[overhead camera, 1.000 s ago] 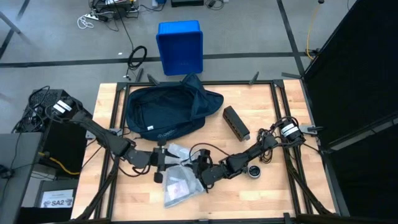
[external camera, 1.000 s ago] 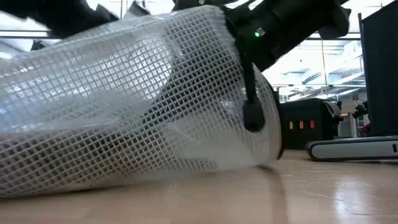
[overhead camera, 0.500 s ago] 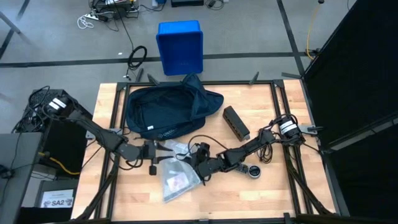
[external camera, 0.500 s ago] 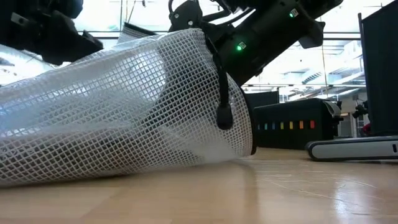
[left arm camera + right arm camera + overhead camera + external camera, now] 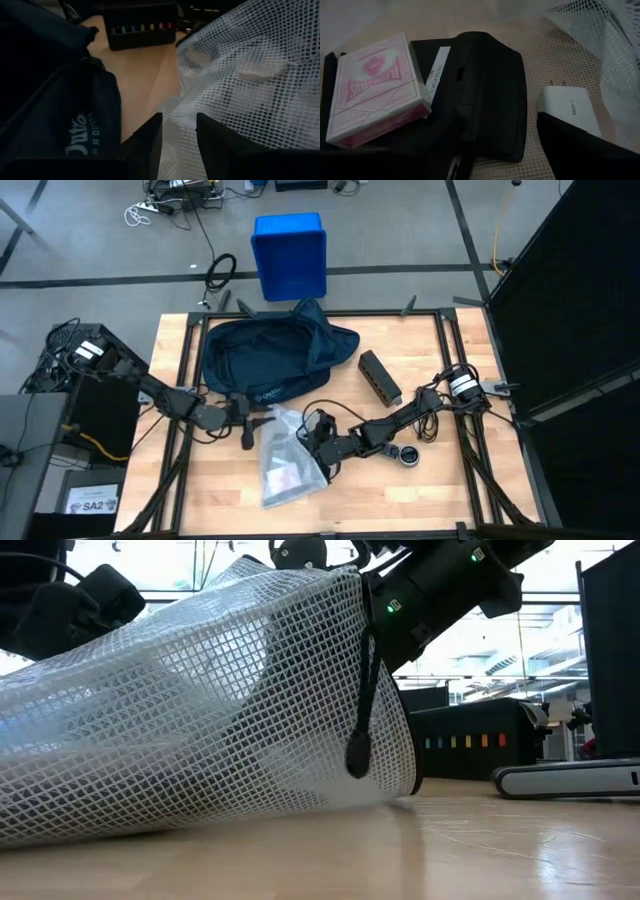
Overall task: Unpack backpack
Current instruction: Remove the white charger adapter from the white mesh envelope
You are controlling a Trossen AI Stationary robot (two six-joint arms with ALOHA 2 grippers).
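- Lying on the far half of the wooden table [image 5: 440, 480], the dark navy backpack [image 5: 265, 360] sprawls open and slumped, with its white logo label facing the near side.
- Behind the table, on the floor, stands a bright blue plastic bin [image 5: 289, 255].
- A white mesh pouch [image 5: 285, 465] lies on the table just near of the backpack; the low view shows it bulging and propped up at one end, with a dark cord pull [image 5: 358, 752] hanging down its side.
- The left claw [image 5: 247, 423] sits at the pouch's far corner, beside the backpack's edge; in the left wrist view its fingers [image 5: 150, 142] stand a little apart with mesh lying between and past them, though a firm grip on the mesh cannot be told.
- The right claw [image 5: 318, 442] reaches in at the pouch's open side, its jaws spread wide inside the mouth.
- Its wrist view shows the pouch's contents: a pink deck of playing cards [image 5: 375, 90], a black wallet-like case [image 5: 490, 95] and a white charger plug [image 5: 570, 112].
- A dark oblong box [image 5: 380, 378] lies right of the backpack, apart from it.
- A small round dark object [image 5: 408, 456] rests under the right arm.
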